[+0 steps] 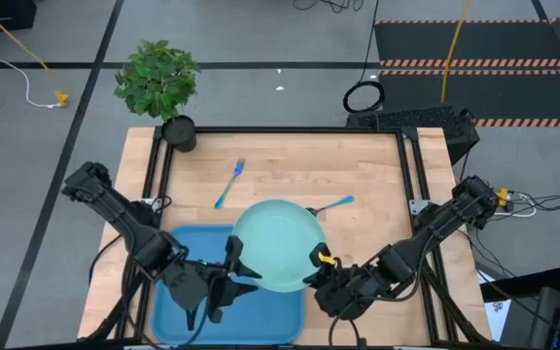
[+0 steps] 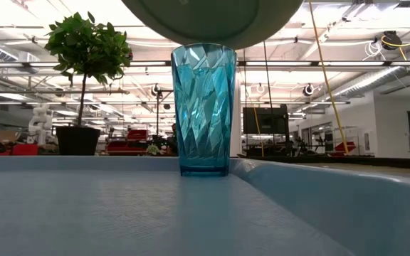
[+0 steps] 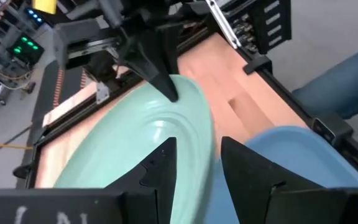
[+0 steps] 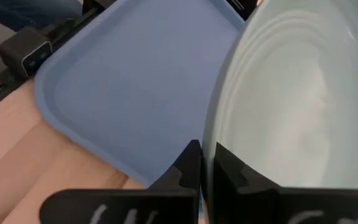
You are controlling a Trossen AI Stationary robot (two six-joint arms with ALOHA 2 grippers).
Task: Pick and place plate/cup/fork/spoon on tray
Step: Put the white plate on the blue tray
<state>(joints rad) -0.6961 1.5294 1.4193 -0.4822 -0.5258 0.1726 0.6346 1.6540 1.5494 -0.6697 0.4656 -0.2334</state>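
The plate hangs over the tray, pinched at its rim by the right gripper. The left gripper waits beside it, fingers apart. The plate could tip and knock the cup.

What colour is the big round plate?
Pale mint green plate, clearest in the high view.

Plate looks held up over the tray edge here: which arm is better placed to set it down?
Right, probably. The right gripper is shut on the rim of the plate, which hangs partly above the tray. The left gripper is open beside the opposite rim, gripping nothing.
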